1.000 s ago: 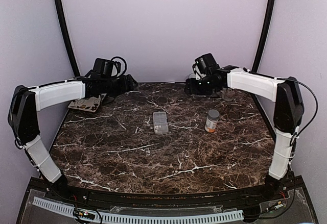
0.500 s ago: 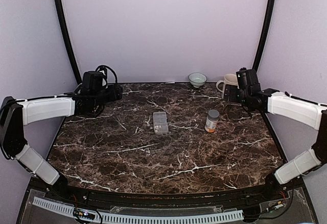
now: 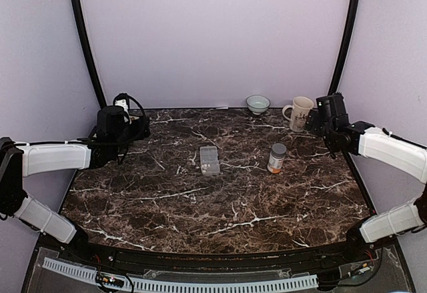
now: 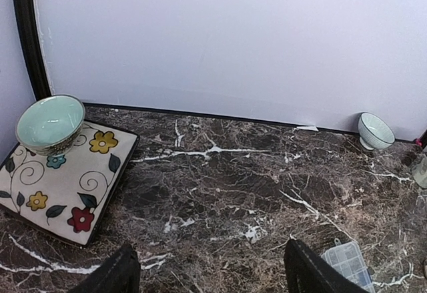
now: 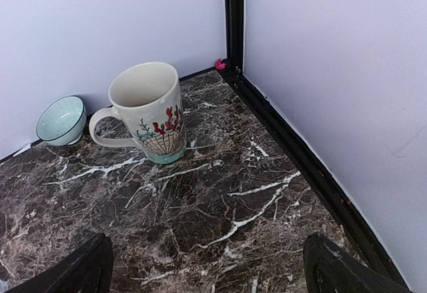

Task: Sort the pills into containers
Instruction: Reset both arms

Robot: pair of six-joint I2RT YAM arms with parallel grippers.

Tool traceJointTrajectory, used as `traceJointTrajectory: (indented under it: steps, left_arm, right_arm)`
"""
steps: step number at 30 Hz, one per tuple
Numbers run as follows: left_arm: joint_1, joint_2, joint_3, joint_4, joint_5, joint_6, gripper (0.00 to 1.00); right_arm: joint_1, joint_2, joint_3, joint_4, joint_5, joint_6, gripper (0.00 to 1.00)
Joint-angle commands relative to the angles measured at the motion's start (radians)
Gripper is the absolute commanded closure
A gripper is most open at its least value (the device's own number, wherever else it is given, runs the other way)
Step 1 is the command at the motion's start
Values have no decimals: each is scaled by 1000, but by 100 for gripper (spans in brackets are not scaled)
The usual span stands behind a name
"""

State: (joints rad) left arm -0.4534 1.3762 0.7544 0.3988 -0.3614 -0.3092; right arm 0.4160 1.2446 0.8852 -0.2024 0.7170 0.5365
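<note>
Upper right of the top view: cream mug [image 3: 298,113], small bowl [image 3: 257,103]. Left wrist view, left edge: flowered plate [image 4: 63,186] carrying a green bowl [image 4: 50,121].

The dark brown marble tabletop [image 3: 200,203] is streaked with white and tan veins. The rectangular plastic organizer box [image 3: 209,160] is clear. The small bottle [image 3: 277,158] has a grey cap over a white-and-orange label. The cream ceramic mug [image 5: 150,109] bears red sprigs above a teal foot (dark stems too). The small striped bowl [image 5: 60,121] is pale mint. The square cream plate [image 4: 70,173], black-rimmed, carries yellow, red and teal flowers with dark leaves and scrolls. The round ceramic bowl [image 4: 50,121] is mint inside. The walls [image 3: 213,39] are pale lilac.
</note>
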Motion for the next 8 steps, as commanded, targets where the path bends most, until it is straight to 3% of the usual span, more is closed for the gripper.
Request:
traceJointTrajectory:
  steps: [1, 8]
  left_arm:
    - [4, -4, -12, 42, -17, -5, 23]
    - [5, -8, -3, 20, -30, 2, 23]
  right_arm:
    - [-4, 5, 38, -61, 67, 43, 0]
    - [-3, -28, -11, 17, 45, 14, 0]
